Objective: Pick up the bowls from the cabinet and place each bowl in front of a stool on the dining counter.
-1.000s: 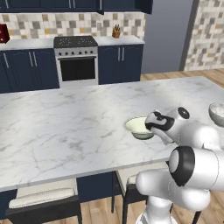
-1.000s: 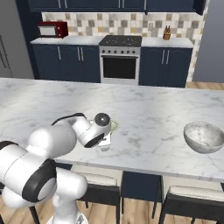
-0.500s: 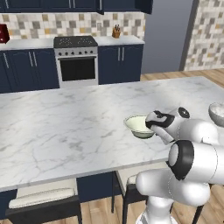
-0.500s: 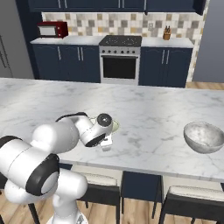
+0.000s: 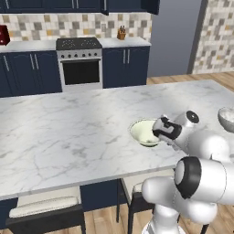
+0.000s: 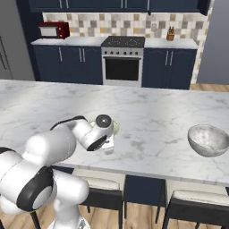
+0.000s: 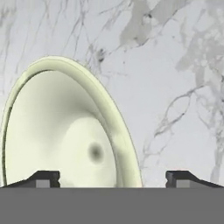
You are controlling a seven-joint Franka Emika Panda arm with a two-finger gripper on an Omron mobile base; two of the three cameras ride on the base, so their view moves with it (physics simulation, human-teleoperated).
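Observation:
The cream bowl [image 5: 144, 131] sits upright on the dining counter [image 5: 68, 132] near its front edge. My gripper [image 5: 159, 134] is at the bowl's near right rim, open. In the hand view the fingertips stand wide apart, and the cream bowl's [image 7: 57, 131] rim runs down between them. From the right base camera my gripper [image 6: 108, 144] hides most of the cream bowl [image 6: 116, 128]. The grey-white marbled bowl [image 6: 208, 140] rests further right on the dining counter [image 6: 156, 112]; the left base camera catches it at the picture's right edge [image 5: 227, 119]. The tall cabinet shows at the left edge of the right base camera's picture.
Stools [image 5: 41, 208] [image 6: 197, 199] stand under the counter's front edge. Across the aisle are a stove [image 6: 123, 62], low navy cupboards [image 5: 27, 73], a red microwave [image 6: 53, 30] and a knife block [image 5: 121, 33] on the back worktop.
The hand has shifted only slightly beside the cream bowl. Both bowls stay where they were.

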